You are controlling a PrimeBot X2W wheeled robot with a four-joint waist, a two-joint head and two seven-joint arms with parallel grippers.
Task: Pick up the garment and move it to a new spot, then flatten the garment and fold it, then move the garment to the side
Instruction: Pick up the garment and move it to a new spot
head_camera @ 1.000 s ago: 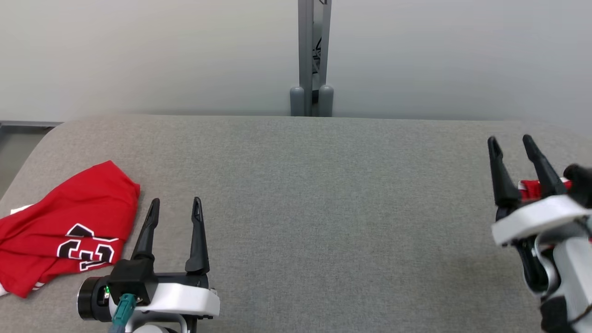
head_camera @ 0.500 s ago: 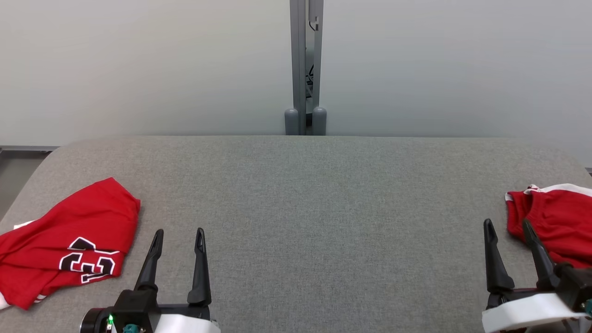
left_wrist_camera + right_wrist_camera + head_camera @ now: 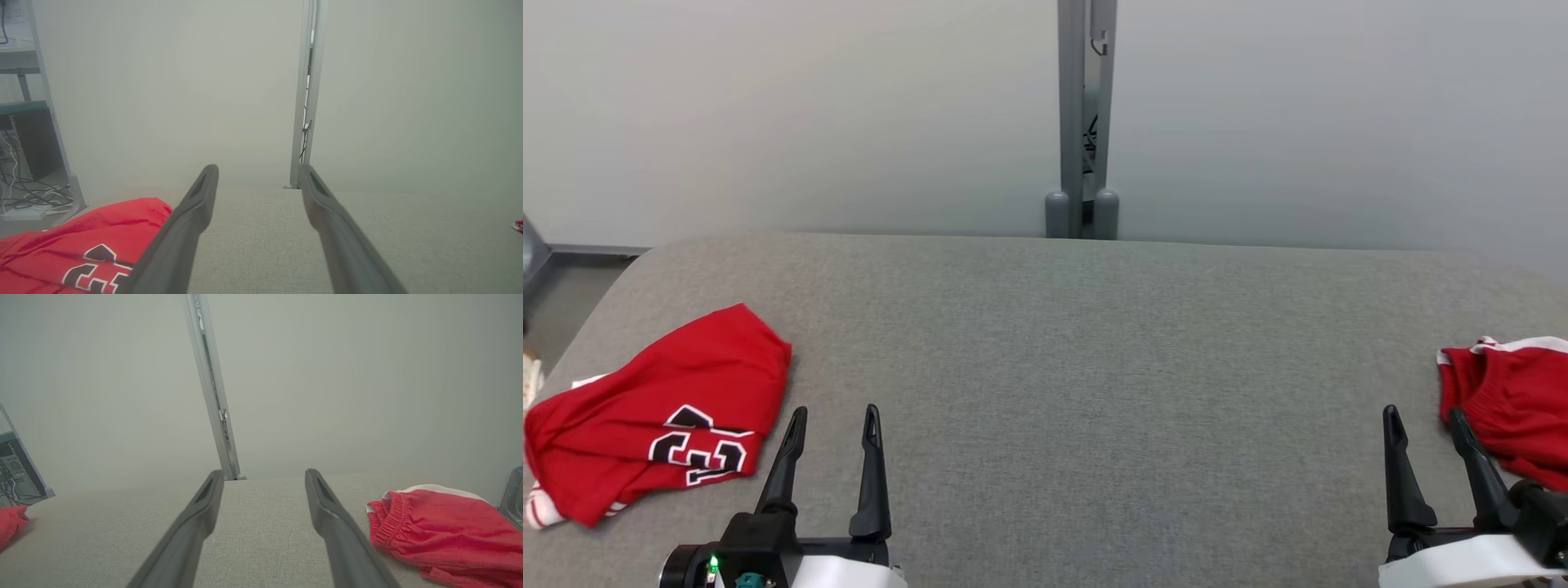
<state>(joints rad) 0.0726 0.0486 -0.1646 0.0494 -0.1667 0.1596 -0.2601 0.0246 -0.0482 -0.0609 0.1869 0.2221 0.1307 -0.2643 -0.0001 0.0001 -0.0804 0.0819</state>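
Left end effector: open, empty.
Right end effector: open, empty.
Red shorts: soft, light, limp (will likely sag); I would pinch the elastic waistband.

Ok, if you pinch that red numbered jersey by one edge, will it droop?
Likely droops: the red jersey lies in soft folds, so it would probably drape and unfold. It looks thin, so probably light. Pushed on the textured table, it may bunch rather than slide.
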